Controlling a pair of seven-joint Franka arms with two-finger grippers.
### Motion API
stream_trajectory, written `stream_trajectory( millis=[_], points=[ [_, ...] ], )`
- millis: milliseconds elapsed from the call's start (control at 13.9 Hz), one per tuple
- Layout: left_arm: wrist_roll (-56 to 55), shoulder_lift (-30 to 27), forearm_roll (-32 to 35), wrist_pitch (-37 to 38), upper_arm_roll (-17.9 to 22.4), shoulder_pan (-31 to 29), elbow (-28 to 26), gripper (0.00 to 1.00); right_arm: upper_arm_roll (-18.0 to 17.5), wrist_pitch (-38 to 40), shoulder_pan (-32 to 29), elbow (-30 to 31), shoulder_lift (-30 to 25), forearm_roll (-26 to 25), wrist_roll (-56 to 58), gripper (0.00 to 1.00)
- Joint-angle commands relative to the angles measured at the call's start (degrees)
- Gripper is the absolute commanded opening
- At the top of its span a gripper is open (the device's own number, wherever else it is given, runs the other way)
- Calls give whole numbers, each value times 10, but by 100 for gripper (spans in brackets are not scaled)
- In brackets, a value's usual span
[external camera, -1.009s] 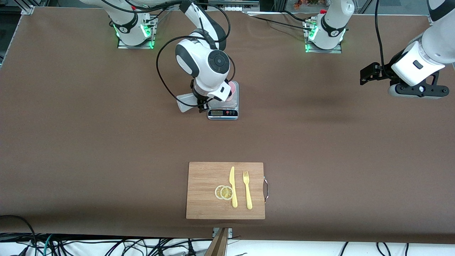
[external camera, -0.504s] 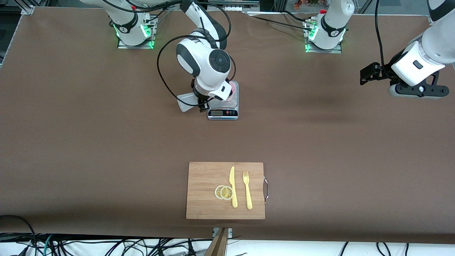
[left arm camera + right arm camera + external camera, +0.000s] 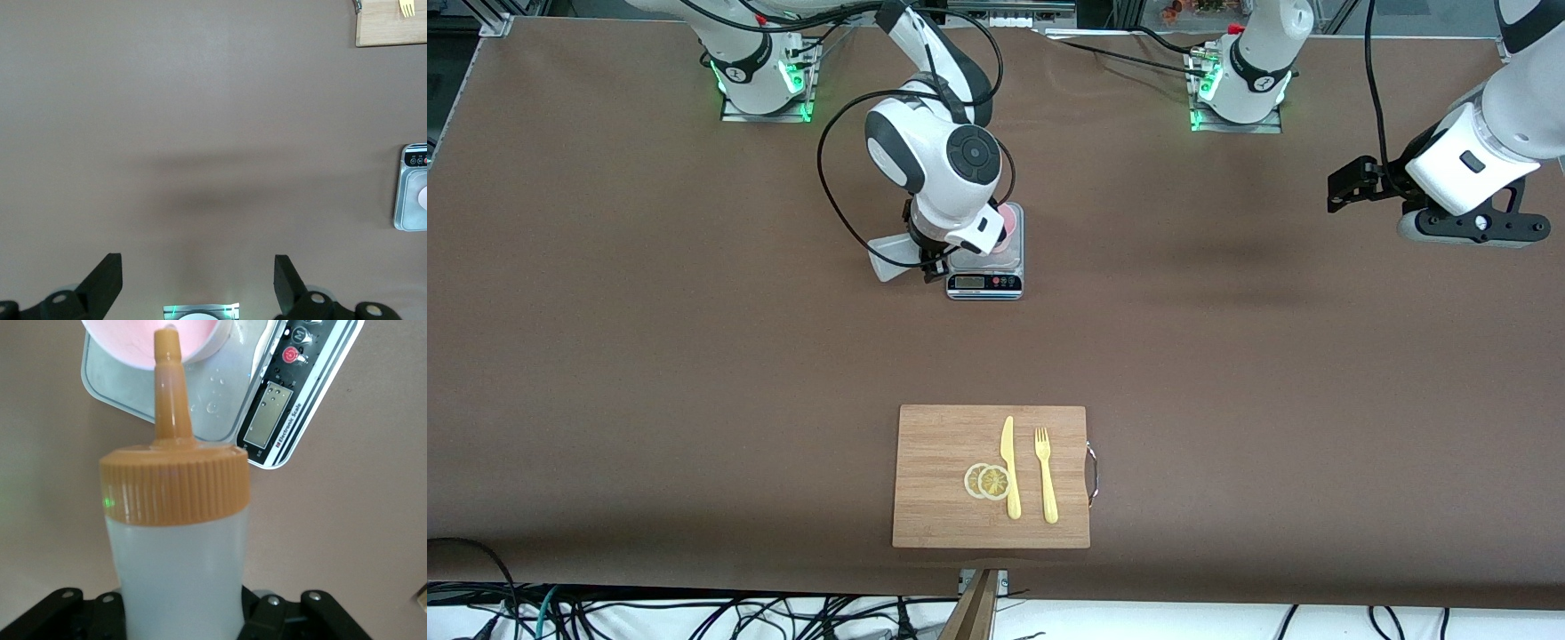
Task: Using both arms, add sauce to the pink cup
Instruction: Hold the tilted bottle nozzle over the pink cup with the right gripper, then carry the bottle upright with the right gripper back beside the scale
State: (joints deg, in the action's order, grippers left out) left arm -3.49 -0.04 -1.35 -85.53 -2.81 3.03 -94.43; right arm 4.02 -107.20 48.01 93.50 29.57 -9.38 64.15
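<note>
Gripping the sauce bottle, the right end effector is clenched on its translucent body over the desk just beside the grey scale, toward the right arm's end. Bottle is tipped well over, base pointing away from the scale. In the right wrist view the sauce bottle shows its ribbed orange cap with the nozzle aimed at the pink cup; nozzle tip lines up with the cup's rim, contact cannot be told. Pink cup stands on the scale's platform, mostly hidden by the right arm's wrist in the front view. Water drops sit on the scale platform near the cup, and the scale's display and buttons face the front camera.

Left arm waits: left end effector hangs high over bare desk toward the left arm's end, well apart from scale and cup, released, fingers spread wide with nothing between them. Left wrist view catches the scale at one edge.

Bamboo cutting board lies nearer to the front camera than the scale, well apart from it. On it: two overlapping lemon slices, a yellow knife touching the slices, a yellow fork just beside the knife.
</note>
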Motion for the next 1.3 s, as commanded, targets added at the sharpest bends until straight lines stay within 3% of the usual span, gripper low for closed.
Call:
stream_trajectory(
  millis=[0, 865, 1225],
  points=[
    [7, 0, -2, 12, -1, -2, 11, 100, 0, -8, -12, -11, 1, 28, 25, 0],
    [8, 0, -2, 12, 0, -2, 11, 100, 0, -23, -35, -11, -2, 64, 69, 0],
    [8, 0, -2, 12, 0, -2, 11, 100, 2, -37, -106, -10, -7, 137, 179, 0]
  ],
)
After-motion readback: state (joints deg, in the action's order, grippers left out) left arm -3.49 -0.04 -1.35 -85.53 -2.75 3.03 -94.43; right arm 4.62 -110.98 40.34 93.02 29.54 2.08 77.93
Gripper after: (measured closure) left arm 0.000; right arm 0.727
